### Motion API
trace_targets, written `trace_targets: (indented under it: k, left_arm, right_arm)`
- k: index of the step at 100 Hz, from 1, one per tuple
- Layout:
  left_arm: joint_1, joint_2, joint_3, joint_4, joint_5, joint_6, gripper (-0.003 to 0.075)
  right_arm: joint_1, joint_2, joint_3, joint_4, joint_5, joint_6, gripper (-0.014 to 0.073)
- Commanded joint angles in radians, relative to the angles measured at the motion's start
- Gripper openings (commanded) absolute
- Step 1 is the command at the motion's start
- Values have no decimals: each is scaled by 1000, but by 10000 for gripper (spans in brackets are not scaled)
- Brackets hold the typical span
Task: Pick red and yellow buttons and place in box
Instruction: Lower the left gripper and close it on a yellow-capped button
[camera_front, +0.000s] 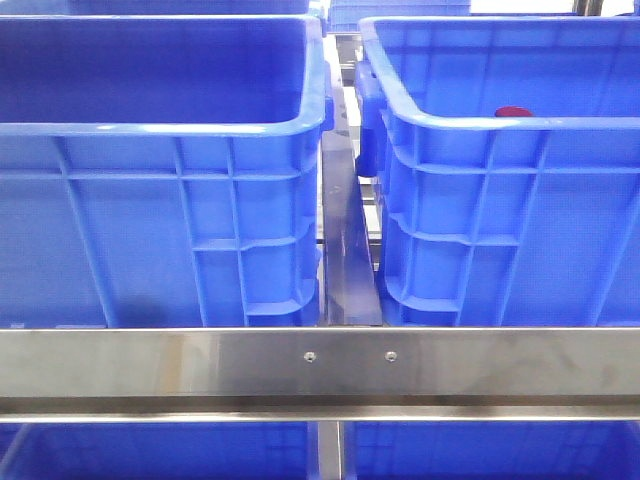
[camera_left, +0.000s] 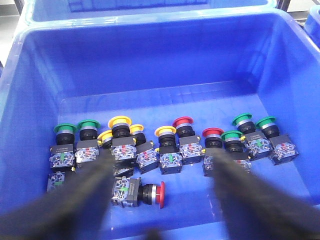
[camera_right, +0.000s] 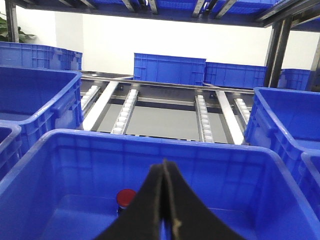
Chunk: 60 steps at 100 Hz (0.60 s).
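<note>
I can't read any text from here. The buttons (camera_left: 170, 147) carry small labels on their contact blocks, too blurred to make out; the crates (camera_front: 160, 200) show none.

Left black two-finger gripper (camera_left: 160, 200): jaws spread wide, nothing between them. Its blurred dark fingers (camera_left: 85, 192) run in from 7 and 5 o'clock of the left wrist view, tips aimed toward 12, pointing steeply down. Right black two-finger gripper (camera_right: 164, 172): its fingers (camera_right: 150, 210) are pressed together into one narrow point at 6 o'clock of the right wrist view, nothing gripped, aimed nearly level. Neither arm shows in the front view.
</note>
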Motion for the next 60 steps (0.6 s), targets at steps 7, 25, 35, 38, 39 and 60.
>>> trace_targets:
  k: [7, 25, 35, 38, 39, 60]
  left_arm:
    - [2, 30, -27, -7, -84, -10, 554]
    - [2, 139, -64, -28, -104, -10, 554]
    - [4, 240, -125, -28, -102, -10, 554]
    - [4, 279, -145, -28, -102, -10, 554]
    - [4, 287, -150, -28, -102, -10, 554]
    - [37, 527, -330, -28, -53, -55, 554]
  right_arm:
    - [-4, -1, -27, 88, 25, -1, -68]
    - [-4, -1, -27, 88, 25, -1, -68]
    - [-4, -1, -27, 88, 25, -1, -68]
    - [-4, -1, -27, 88, 25, -1, -68]
    - [-4, -1, -27, 88, 25, -1, -68]
    - [-4, -1, -27, 88, 25, -1, -68]
